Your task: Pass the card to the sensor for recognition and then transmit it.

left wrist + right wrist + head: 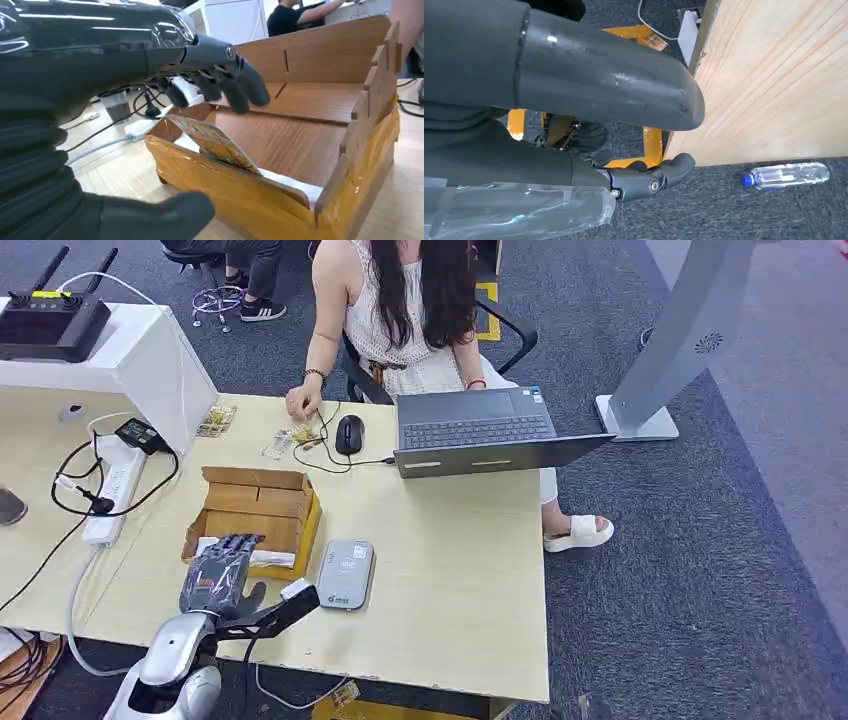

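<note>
A patterned beige card [215, 145] leans tilted against the near wall inside the open wooden box [310, 65]. My left hand [150, 75] hovers over it with the fingers [235, 90] curled down just above the card's top edge and the thumb [150, 215] outside the box wall, holding nothing. From the head view the left hand [220, 570] covers the box's [250, 478] near left corner. The grey card sensor [345, 573] lies flat on the table just right of the box. My right hand [639, 182] hangs empty below the table's edge.
A person [400, 300] sits at the far side behind an open laptop [480, 430] and a black mouse [348, 433]. A power strip [115, 490] with cables lies at the left. A water bottle [786, 175] lies on the carpet by the table [774, 100].
</note>
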`<state>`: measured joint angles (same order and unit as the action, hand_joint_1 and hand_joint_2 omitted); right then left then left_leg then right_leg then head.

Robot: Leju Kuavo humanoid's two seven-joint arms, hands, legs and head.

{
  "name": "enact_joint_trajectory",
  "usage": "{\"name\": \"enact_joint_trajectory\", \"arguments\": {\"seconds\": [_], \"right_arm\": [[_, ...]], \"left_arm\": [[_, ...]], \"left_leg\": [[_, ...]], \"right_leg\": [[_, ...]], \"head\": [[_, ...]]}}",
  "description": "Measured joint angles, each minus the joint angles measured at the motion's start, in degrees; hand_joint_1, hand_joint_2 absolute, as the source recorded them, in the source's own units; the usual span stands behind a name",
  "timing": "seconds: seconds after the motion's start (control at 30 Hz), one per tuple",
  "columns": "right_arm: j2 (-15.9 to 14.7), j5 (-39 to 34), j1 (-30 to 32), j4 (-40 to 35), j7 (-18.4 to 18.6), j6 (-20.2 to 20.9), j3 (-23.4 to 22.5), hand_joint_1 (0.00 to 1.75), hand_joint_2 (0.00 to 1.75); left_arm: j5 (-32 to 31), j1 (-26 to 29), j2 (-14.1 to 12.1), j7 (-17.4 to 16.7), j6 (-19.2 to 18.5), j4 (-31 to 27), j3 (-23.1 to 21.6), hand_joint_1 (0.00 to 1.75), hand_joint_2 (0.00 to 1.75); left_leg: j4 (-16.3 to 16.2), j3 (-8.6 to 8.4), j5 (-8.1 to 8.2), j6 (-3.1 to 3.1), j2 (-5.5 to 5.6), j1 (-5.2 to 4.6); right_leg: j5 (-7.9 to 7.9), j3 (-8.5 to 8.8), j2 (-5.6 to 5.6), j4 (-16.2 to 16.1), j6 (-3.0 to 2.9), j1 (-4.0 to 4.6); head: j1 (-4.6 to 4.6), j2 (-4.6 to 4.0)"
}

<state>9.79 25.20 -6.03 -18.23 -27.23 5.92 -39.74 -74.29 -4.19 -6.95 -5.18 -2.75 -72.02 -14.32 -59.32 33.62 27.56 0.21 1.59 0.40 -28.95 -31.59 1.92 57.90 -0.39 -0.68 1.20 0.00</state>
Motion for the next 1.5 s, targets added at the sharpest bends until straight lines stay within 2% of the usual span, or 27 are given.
{"name": "enact_joint_trajectory", "arguments": {"seconds": [1.27,1.5], "right_arm": [[0.0,0.2,0.0,0.1,0.0,-0.1,0.0,0.0,0.0],[0.0,0.2,0.0,0.2,0.0,-0.2,0.0,0.0,0.0]], "left_arm": [[0.5,-0.2,0.0,0.5,0.7,0.2,0.0,1.75,1.75],[0.3,-0.2,0.2,-0.5,3.3,0.2,0.2,1.75,1.75]], "left_leg": [[0.0,0.0,0.0,0.0,0.0,0.0],[0.0,-0.01,0.0,0.0,0.0,0.0]], "right_leg": [[0.0,0.0,0.01,0.0,0.0,0.0],[0.0,0.0,0.01,0.0,0.0,0.0]], "head": [[0.0,0.0],[0.0,0.0]]}}
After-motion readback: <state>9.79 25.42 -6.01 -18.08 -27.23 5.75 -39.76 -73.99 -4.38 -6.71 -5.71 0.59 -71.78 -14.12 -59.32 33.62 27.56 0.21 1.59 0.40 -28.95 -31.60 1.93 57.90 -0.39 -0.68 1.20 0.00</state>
